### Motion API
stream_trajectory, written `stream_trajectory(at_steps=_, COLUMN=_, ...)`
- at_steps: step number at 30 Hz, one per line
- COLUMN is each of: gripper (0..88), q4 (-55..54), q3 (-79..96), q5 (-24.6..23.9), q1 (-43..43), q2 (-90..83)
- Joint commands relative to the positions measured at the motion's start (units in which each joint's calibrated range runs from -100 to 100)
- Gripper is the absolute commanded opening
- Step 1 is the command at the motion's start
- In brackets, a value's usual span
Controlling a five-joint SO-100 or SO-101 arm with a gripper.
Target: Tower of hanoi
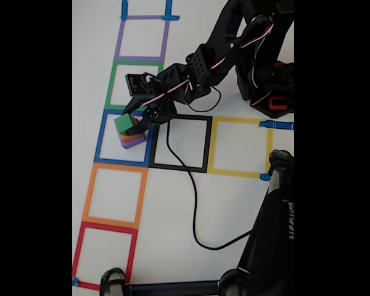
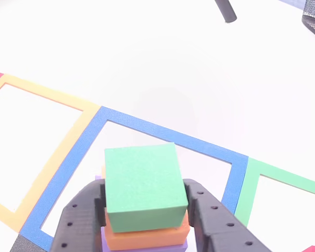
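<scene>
The tower of hanoi stands inside the blue tape square [image 1: 100, 139]: a green cube [image 1: 122, 122] on an orange cube [image 1: 128, 138] on a purple cube [image 1: 134, 143]. The black arm reaches in from the upper right of the fixed view, and its gripper [image 1: 132, 121] is down at the stack. In the other view the green cube [image 2: 142, 178] sits slightly askew on the orange cube [image 2: 147, 236], with a sliver of purple cube [image 2: 147, 249] beneath. The gripper [image 2: 145, 191] has one black finger [image 2: 84, 210] pressed to each side of the green cube.
Tape squares surround the stack: green [image 1: 111, 86] and purple [image 1: 119, 40] above, orange [image 1: 88, 191] and red [image 1: 79, 253] below, black [image 1: 208, 145] and yellow [image 1: 268, 148] to the right. A black cable [image 1: 194, 209] loops over the table. A dark stand [image 1: 271, 234] fills the lower right.
</scene>
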Motion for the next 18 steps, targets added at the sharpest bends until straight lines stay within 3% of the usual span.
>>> stream_trajectory(at_steps=1, gripper=12.3, q4=-1.93, q3=-2.29, q5=0.72, q1=1.35, q2=0.18)
stream_trajectory(at_steps=8, gripper=20.9, q4=-3.14, q3=-1.93, q5=0.72, q1=1.74, q2=0.59)
stream_trajectory(at_steps=18, gripper=21.9, q4=-2.90, q3=-1.75, q5=0.72, q1=0.40, q2=-5.63)
